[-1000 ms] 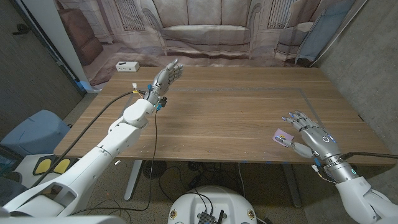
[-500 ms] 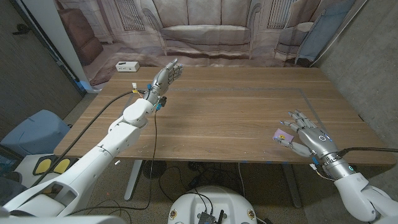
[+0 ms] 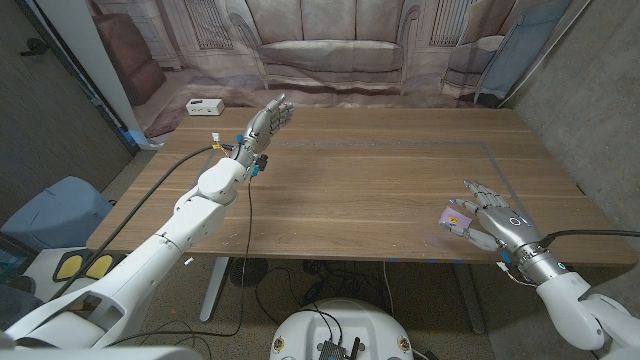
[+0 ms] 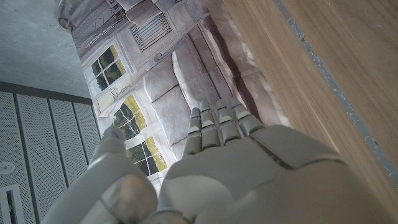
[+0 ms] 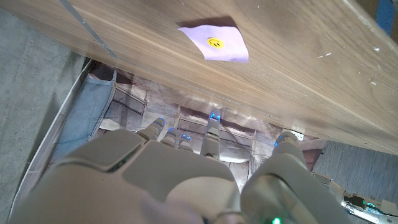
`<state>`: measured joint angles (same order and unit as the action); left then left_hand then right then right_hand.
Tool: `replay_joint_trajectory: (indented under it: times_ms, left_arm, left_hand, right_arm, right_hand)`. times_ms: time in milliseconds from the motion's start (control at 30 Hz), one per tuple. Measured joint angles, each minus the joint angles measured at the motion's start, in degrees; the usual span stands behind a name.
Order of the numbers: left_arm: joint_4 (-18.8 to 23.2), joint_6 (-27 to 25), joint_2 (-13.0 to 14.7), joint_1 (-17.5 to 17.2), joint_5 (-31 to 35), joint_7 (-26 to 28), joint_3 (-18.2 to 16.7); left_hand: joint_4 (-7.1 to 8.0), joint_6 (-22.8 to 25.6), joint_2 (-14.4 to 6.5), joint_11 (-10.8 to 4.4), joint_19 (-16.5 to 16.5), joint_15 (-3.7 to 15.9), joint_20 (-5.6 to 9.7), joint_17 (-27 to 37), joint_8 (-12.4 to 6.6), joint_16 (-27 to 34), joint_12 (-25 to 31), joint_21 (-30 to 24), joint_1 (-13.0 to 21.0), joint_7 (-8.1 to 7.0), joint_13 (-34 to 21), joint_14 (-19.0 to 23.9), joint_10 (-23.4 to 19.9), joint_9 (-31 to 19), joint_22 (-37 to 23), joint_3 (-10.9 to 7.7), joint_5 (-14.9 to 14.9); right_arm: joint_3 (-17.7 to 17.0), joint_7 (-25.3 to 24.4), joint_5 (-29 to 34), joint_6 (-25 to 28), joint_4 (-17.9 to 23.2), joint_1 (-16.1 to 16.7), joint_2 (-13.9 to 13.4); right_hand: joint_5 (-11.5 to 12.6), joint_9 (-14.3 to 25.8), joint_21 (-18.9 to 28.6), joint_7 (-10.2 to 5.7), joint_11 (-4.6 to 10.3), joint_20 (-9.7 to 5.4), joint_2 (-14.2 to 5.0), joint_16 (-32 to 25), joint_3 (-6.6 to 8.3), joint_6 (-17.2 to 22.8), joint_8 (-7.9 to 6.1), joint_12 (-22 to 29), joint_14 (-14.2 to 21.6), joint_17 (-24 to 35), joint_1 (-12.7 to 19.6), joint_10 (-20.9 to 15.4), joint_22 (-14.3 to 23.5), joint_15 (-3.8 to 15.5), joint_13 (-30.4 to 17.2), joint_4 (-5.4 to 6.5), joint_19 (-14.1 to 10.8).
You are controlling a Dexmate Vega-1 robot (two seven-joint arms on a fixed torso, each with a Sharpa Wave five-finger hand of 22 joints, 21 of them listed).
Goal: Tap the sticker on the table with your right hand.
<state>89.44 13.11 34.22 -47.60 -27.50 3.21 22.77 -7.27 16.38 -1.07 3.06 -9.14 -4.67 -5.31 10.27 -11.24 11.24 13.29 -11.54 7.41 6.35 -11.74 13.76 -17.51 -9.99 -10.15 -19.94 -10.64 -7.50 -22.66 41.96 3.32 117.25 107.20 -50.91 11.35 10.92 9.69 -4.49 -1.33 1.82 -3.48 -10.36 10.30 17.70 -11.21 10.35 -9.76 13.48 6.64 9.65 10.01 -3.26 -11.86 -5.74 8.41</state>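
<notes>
**Right hand lowers and opens beside the sticker**

Over the last second the right hand has come down a little and opened wider, so more of the sticker now shows beside its thumb. The hand holds nothing; its fingers are spread apart and reach over the wood. It does not touch the surface.

The sticker is a small pale purple square with a yellow smiley face in its middle. It lies flat on the wooden tabletop, near the front edge on the right side, just beside the right hand.

Far across the tabletop, at its back left, the left hand is unchanged, raised with fingers straight and holding nothing. A white box sits near the back left corner, beyond that hand.
</notes>
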Motion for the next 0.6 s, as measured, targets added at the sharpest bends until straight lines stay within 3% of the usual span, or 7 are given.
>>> replay_joint_trajectory:
  times_ms: [133,600]
  left_arm:
    - [-0.01,0.01,0.05,0.03,0.0,-0.09,-0.02]
    - [0.2,0.02,0.34,0.04,-0.02,-0.17,-0.14]
  left_hand:
    - [0.0,0.0,0.0,0.0,0.0,0.0,0.0,0.0,0.0,0.0,0.0,0.0,0.0,0.0,0.0,0.0,0.0,0.0,0.0,0.0,0.0]
    - [-0.2,-0.01,-0.31,0.0,0.0,-0.02,0.0,0.0,0.0,0.0,0.0,0.0,0.31,0.0,0.0,-0.02,-0.62,0.0,0.0,-0.2,0.0]
  right_arm:
    - [0.0,1.18,-0.4,0.83,0.33,0.08,-0.13]
    - [0.56,4.35,-1.15,3.25,1.31,0.14,-0.82]
  right_hand:
    - [0.0,0.0,0.0,-0.13,0.0,-0.17,-0.3,0.0,0.01,0.75,0.0,0.0,0.0,0.0,-0.3,0.0,0.0,0.0,0.0,0.19,1.23]
    - [-0.34,0.01,0.0,-1.18,0.11,-0.18,-0.84,0.0,-0.17,0.7,0.0,0.0,0.01,0.26,-1.27,0.11,0.27,0.0,0.01,0.79,1.23]
